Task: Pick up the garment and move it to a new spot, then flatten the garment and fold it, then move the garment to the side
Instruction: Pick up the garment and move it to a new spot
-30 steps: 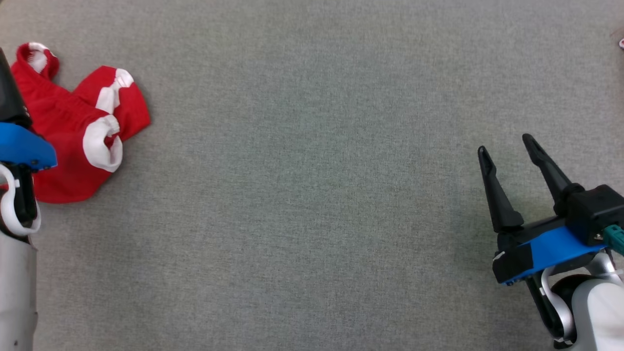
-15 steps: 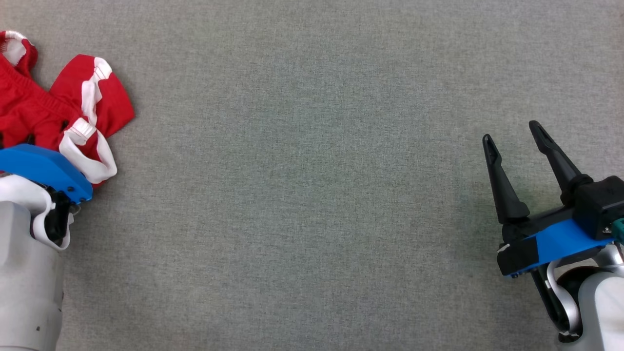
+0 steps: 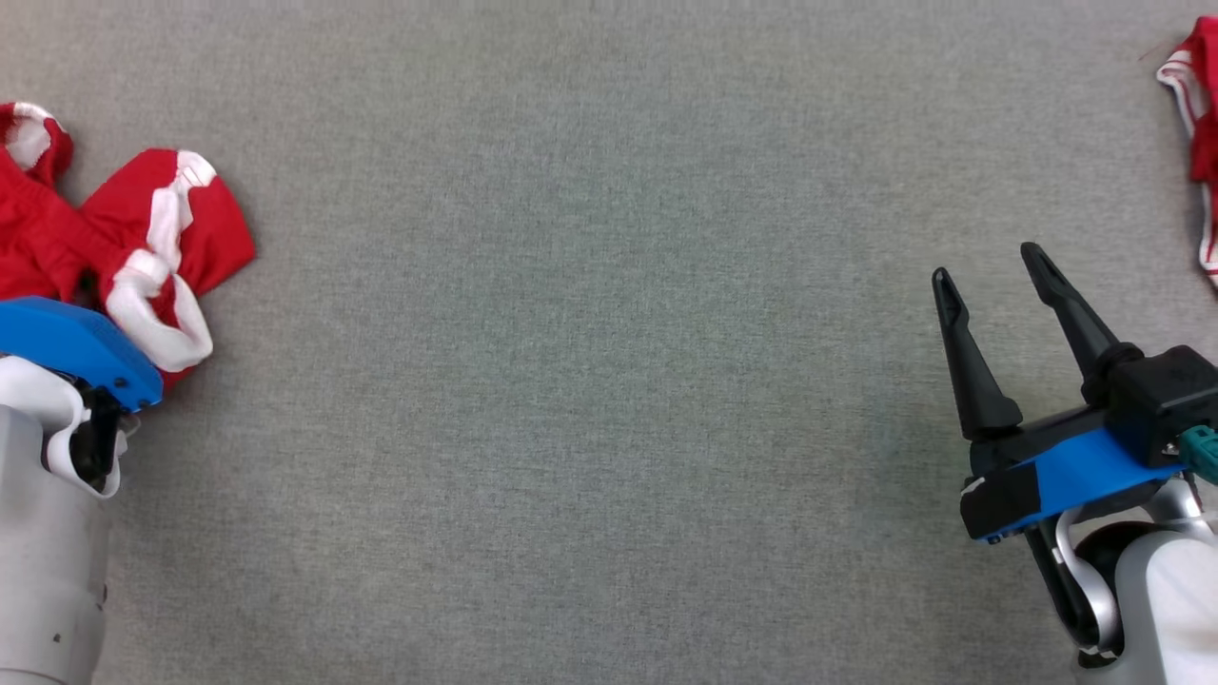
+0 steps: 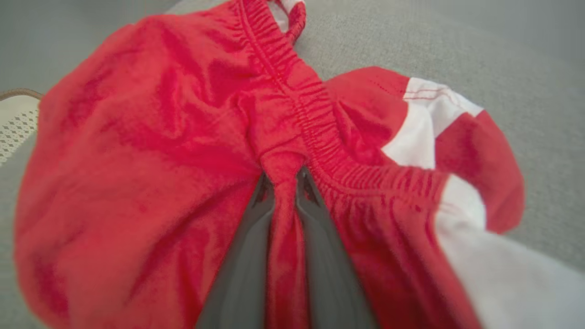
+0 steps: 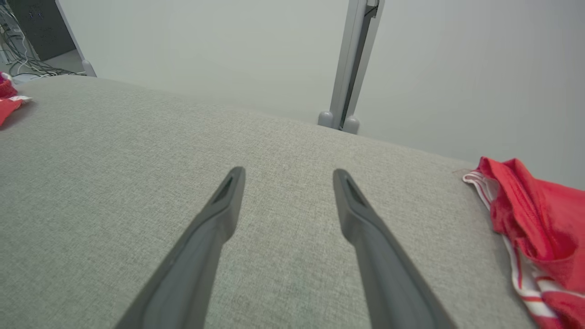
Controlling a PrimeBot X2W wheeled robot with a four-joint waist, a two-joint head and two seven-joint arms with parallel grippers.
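Observation:
The garment (image 3: pixel 143 228) is a pair of red shorts with white trim, lying crumpled at the left edge of the grey cloth-covered table (image 3: pixel 590 333). My left gripper (image 4: pixel 284 176) is shut on a pinched fold of red fabric just below the elastic waistband (image 4: pixel 292 96). From the head camera, its blue wrist cover (image 3: pixel 76 347) lies over the garment's near part and the fingers are hidden. My right gripper (image 3: pixel 988 268) stands open at the lower right, above bare table with nothing between its fingers (image 5: pixel 288 176).
A second red garment with thin white stripes (image 3: pixel 1201 114) lies at the table's far right edge, beside the right gripper (image 5: pixel 534 219). A grey upright post (image 5: pixel 349 64) stands behind the table's far edge against a pale wall.
My left gripper has come down over the garment's near part and shut on a fold of it. The fabric has bunched toward it. The head view shifted a little; the right gripper stays open.

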